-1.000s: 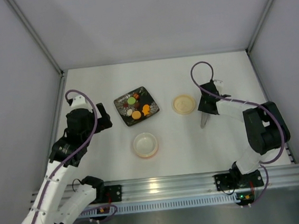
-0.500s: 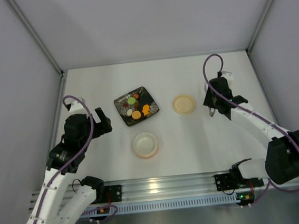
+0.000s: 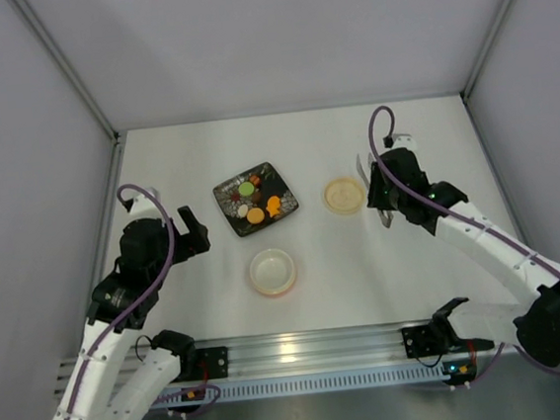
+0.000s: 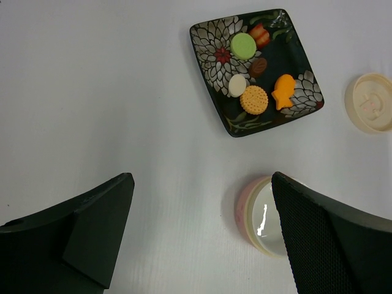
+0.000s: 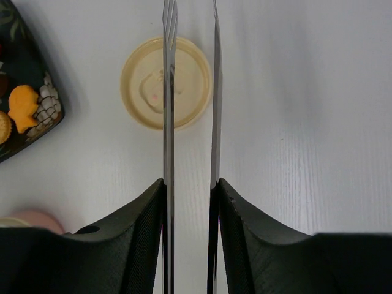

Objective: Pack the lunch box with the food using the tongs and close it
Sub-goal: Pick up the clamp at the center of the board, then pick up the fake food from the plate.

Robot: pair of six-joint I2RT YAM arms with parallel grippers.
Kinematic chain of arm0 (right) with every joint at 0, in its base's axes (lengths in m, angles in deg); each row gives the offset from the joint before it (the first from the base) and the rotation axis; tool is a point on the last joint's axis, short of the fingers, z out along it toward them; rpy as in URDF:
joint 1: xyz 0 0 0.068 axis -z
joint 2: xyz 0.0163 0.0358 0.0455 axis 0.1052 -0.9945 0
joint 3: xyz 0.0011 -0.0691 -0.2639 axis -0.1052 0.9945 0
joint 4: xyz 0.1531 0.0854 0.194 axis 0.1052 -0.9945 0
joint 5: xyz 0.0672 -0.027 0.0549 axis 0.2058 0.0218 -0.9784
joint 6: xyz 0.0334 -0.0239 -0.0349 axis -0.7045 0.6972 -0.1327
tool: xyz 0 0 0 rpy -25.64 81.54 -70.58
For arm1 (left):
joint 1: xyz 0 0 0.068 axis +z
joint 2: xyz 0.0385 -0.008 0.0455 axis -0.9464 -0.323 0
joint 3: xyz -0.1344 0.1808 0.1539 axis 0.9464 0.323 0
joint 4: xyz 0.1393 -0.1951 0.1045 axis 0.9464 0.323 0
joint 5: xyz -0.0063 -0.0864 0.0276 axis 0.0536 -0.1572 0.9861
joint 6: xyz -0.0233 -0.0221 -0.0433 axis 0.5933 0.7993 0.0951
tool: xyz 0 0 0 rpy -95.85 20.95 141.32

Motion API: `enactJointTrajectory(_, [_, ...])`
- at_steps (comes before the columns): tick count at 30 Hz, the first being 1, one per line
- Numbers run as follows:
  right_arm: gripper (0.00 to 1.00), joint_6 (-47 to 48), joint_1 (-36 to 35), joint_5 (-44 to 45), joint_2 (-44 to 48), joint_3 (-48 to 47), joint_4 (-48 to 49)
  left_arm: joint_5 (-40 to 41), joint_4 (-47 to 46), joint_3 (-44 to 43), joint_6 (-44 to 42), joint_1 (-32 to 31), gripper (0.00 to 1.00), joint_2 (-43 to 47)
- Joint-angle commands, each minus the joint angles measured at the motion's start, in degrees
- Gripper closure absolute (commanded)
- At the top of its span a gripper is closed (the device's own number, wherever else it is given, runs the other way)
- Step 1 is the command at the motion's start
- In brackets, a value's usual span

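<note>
well, right gripper [image 5: 190, 184] clamps the tongs [image 5: 168, 122], left gripper [image 4: 202, 179] gapes — pink mark [image 5: 153, 89] on lid [image 5: 191, 79] illegible.

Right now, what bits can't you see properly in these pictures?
The tongs: in the right wrist view, their tips are cut off by the top edge.
The lunch box: in the left wrist view, its right side is hidden behind the left gripper.
The plate: in the right wrist view, most of it is cut off by the left edge.
The food: in the top view, it is too small to tell what each piece is.
</note>
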Motion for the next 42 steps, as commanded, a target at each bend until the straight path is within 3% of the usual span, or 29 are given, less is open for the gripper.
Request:
enactJointTrajectory(1, [0.62, -0.1, -3.7, 0.0, 2.4, -4.6, -3.1, 0.3, -1.1, 0.4, 0.5, -0.2, 0.01, 1.0])
enactJointTrajectory(8, [0.64, -1.5, -12.8, 0.1, -0.6, -8.7, -2.9, 0.5, -1.1, 0.8, 0.8, -0.2, 0.01, 1.0])
enactJointTrajectory(21, [0.62, -2.7, -26.8, 2.3, -20.6, -22.2, -1.7, 1.1, -0.9, 0.9, 1.0, -0.3, 0.01, 0.6])
enactJointTrajectory(42, [0.55, -4.2, -29.8, 3.6, -29.6, -25.5, -1.2, 1.5, -0.9, 0.9, 1.3, -0.9, 0.01, 1.0])
